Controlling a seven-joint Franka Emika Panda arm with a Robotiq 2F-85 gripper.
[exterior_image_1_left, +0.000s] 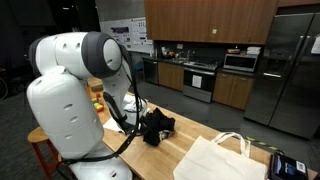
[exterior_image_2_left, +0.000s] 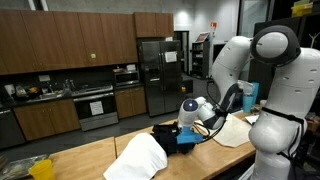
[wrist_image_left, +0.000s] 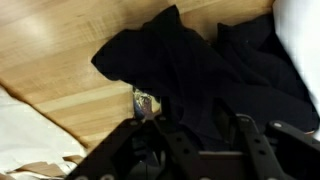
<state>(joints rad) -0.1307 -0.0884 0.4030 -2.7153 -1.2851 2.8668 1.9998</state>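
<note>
In the wrist view, a pale crumpled sheet lies at the left edge on the wooden countertop. Just right of it, a small printed scrap peeks out from under the hem of the black cloth. The cloth is a dark, matte, loosely bunched heap with soft folds and a peak pushed up at its top. It has no visible pattern and spreads across the middle and right of the wood. The gripper hangs directly over the cloth's near edge, with its dark fingers sunk against the fabric. Black on black, the jaws stand apart and have not pinched a fold.

In an exterior view, the white arm fills the left, the gripper sits low beside the cloth, and a white bag stands further right. In an exterior view from the opposite side, a white cloth comes first, then the black cloth, then the gripper.
</note>
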